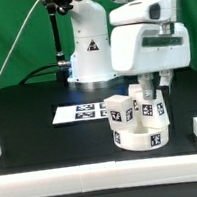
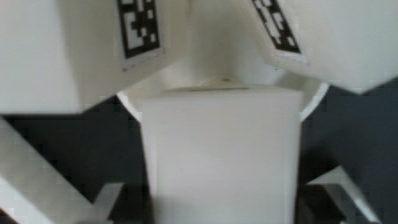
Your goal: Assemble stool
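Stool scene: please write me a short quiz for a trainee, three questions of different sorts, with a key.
1. True or false: the seat lies on the marker board.
2. The claw hangs over: A the marker board; B the seat; C the front rail.
3. Fill in: in the exterior view, the marker board lies to the seat's ____.

Key: 1 false, the two lie apart. 2 B. 3 left.
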Tool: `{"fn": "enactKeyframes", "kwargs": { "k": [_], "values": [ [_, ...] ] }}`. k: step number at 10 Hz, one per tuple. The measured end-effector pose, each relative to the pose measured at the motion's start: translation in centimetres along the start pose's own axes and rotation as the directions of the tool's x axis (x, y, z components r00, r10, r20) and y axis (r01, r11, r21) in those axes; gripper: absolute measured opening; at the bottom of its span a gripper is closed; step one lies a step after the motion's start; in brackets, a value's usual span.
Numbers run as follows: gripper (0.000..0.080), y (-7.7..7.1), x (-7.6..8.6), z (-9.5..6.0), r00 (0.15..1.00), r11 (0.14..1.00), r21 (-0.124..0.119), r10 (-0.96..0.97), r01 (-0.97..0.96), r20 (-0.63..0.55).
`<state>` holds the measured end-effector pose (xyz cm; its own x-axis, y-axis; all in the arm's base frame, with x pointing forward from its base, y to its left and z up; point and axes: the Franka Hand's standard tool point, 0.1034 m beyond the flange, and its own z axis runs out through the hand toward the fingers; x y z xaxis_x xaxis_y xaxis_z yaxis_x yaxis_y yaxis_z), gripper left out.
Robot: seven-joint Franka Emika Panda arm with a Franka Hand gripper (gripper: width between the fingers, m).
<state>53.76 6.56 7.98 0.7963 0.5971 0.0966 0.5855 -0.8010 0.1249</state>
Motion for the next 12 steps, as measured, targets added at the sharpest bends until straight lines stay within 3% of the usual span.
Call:
{"fn": "enactKeyframes", "kwargs": {
  "k": [3,6,12],
  "values": [
    [0.0343,-0.08,-0.14,0.10,0.940,0.939,0.032,0.342,-0.342,0.000],
    [0.0343,-0.22,0.01,0.10,0.876,0.876,0.035,0.482,-0.482,-0.001],
    [0.0343,-0.51,0.14,0.09,0.604,0.603,0.053,0.797,-0.796,0.021]
  ]
}}
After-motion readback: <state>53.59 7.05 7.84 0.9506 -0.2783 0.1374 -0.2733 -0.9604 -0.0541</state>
